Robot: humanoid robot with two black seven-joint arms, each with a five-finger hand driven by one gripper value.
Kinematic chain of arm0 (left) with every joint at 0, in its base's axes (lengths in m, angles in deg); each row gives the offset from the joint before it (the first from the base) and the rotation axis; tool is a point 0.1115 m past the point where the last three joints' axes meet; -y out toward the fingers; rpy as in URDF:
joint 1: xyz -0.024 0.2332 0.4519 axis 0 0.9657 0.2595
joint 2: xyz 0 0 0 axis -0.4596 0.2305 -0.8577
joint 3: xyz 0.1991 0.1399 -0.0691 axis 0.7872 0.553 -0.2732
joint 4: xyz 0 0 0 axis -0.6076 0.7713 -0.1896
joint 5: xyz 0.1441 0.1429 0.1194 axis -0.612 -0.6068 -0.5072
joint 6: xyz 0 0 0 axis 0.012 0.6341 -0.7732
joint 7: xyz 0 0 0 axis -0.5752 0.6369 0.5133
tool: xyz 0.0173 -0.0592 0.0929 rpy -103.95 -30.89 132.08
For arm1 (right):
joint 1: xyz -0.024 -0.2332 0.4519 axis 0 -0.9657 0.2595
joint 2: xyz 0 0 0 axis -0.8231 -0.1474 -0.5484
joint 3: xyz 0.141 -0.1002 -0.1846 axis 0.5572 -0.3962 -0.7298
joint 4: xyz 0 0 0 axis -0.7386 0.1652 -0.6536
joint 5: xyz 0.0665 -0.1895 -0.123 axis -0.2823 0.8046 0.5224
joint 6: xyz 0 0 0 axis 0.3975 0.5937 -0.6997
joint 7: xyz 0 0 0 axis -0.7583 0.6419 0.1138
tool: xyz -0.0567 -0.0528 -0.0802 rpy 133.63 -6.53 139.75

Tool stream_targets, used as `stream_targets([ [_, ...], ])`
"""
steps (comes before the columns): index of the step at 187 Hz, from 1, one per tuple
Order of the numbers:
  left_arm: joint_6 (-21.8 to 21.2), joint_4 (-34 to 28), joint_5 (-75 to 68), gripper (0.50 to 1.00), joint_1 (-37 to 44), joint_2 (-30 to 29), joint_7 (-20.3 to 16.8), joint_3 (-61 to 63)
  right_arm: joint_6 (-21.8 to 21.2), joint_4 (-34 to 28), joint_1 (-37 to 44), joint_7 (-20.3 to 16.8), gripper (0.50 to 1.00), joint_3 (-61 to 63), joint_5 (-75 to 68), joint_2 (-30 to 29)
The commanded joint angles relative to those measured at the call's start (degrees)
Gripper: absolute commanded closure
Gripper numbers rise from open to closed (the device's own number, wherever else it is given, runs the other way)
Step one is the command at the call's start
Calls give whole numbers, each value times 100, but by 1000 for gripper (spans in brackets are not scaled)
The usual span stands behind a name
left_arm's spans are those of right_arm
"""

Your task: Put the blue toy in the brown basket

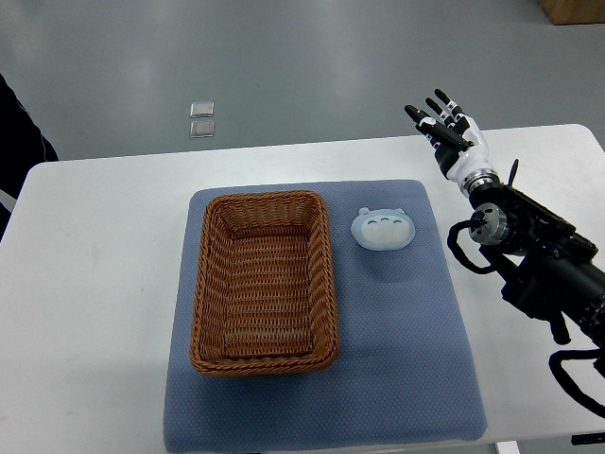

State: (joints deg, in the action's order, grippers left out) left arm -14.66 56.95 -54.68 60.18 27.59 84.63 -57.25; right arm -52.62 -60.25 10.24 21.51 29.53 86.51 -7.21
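Top view | right hand (pixel 452 132) fingers spread, empty | forearm cut off at edge

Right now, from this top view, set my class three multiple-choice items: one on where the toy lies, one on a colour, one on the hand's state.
1. The blue toy lies:
A. inside the basket
B. on the mat, right of the basket
C. in the hand

2. The mat is:
A. blue-grey
B. red
C. green

3. The right hand is:
A. gripping the toy
B. open, holding nothing
C. inside the basket

Answers:
1 B, the toy sits beside the brown wicker basket, which holds nothing.
2 A, blue-grey cloth on a white table.
3 B, fingers extended, apart from the toy.
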Motion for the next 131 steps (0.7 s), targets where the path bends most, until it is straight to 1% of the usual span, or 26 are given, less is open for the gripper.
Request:
stream_targets([
  [1, -2, -3, 0, 500, 0, 0, 2, 0, 0, 0, -2, 3, 595, 0, 0, 2],
  [131, 7, -3, 0, 500, 61, 0, 2, 9, 0, 0, -2, 3, 595, 0, 0, 2],
])
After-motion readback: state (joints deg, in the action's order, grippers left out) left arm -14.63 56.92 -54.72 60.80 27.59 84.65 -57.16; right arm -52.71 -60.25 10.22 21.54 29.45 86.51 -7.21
